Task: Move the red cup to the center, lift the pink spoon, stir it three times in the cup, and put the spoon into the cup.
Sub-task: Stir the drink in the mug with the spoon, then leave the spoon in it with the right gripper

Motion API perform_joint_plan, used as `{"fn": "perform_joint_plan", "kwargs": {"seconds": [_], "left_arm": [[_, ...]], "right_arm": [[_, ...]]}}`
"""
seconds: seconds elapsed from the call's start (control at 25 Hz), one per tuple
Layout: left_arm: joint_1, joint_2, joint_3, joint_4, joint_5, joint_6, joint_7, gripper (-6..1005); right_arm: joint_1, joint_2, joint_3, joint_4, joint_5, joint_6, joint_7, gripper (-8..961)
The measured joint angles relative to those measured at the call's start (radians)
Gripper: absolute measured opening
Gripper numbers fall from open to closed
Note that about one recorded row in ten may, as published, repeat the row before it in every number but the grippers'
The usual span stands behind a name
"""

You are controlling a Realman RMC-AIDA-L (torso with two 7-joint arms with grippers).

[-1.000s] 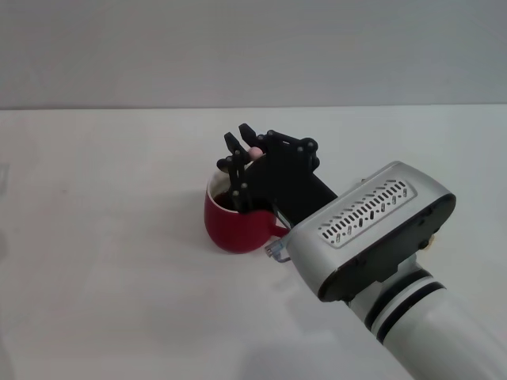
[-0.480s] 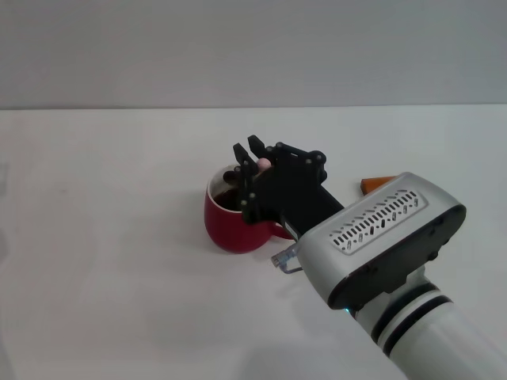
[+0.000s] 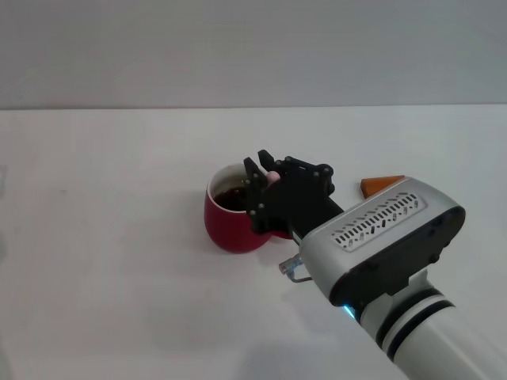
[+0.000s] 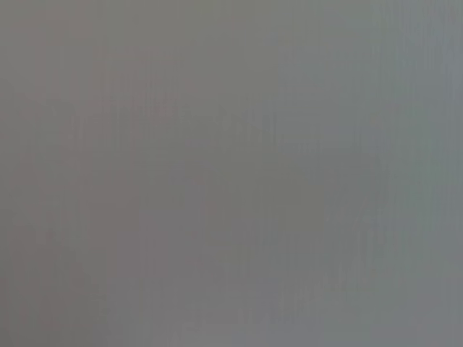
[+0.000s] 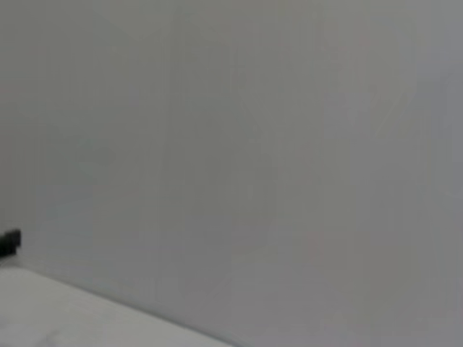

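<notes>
The red cup (image 3: pixel 234 222) sits near the table's (image 3: pixel 103 261) middle, dark liquid inside. The right gripper (image 3: pixel 264 176), over the rim at the cup's 3 o'clock, pinches the pink spoon (image 3: pixel 271 176), only its pink tip showing. The stirring seems under way; keeping circles small and clear of the wall should avoid tipping. An orange block (image 3: pixel 382 184) lies at 3 o'clock, well apart.

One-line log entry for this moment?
phase: stirring | right pincer: shut on spoon, over cup | left pincer: not in view | orange block: behind right arm
</notes>
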Motion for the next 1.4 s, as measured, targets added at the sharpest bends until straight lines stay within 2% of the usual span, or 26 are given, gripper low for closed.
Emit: {"fn": "perform_joint_plan", "kwargs": {"seconds": [0.28,0.8,1.4], "left_arm": [[0.001,0.000,0.000,0.000,0.000,0.000,0.000,844],[0.003,0.000,0.000,0.000,0.000,0.000,0.000,844],[0.003,0.000,-0.003,0.000,0.000,0.000,0.000,844]], "right_arm": [[0.013,-0.007,0.016,0.021,0.139,0.001,-0.125,133],[0.051,-0.006,0.078,0.002,0.147,0.096,-0.130,132],[0.086,-0.006,0.072,-0.020,0.162,0.098,-0.131,132]]}}
